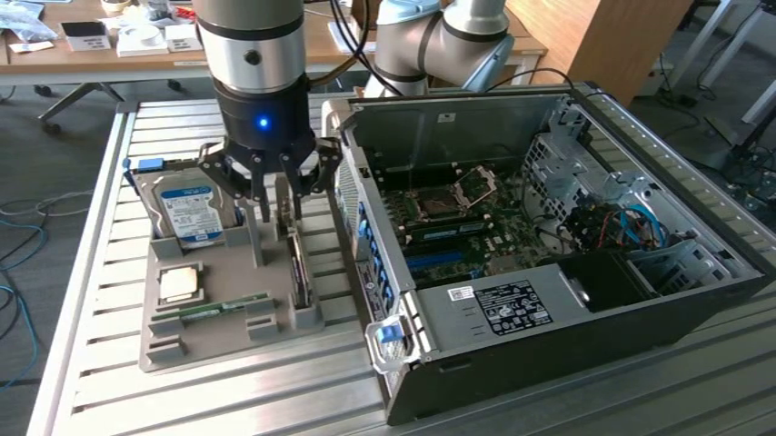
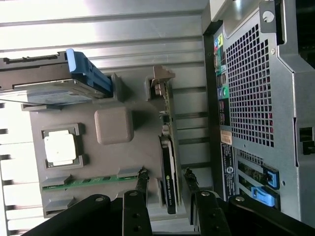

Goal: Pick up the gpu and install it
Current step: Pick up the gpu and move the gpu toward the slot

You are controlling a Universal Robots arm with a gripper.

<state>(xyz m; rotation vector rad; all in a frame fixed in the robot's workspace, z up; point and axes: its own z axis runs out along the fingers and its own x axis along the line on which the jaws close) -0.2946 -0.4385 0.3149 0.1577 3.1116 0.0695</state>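
While the gripper [image 1: 282, 213] hangs part open and holds nothing, a slatted metal table [image 1: 85, 272] carries an open computer case [image 1: 679, 300] lying on its side, motherboard [image 1: 485, 227] upward, toward the table's edge on the exterior view's right. The arm [image 1: 249, 64] stands upright over a grey tray [image 1: 224, 336] set just beside the case, on the side toward the exterior view's left. A hard drive [image 1: 188, 213] with a blue-white label stands on edge at the tray's back corner away from the case. The gpu [image 2: 170, 167] also stands on edge, slotted along the tray's edge nearest the case, its metal bracket at the end toward the hard drive and its black fan shroud at the other end. The wrist view shows the fingertips [image 2: 142, 174] on either side of the card at its shroud end, a gap visible on each side. A square silver CPU [image 1: 180, 284] lies flat in a recess near the tray's edge away from the case. A narrow green RAM strip [image 1: 218, 309] stands on edge just beside the CPU, toward the tray's front edge.
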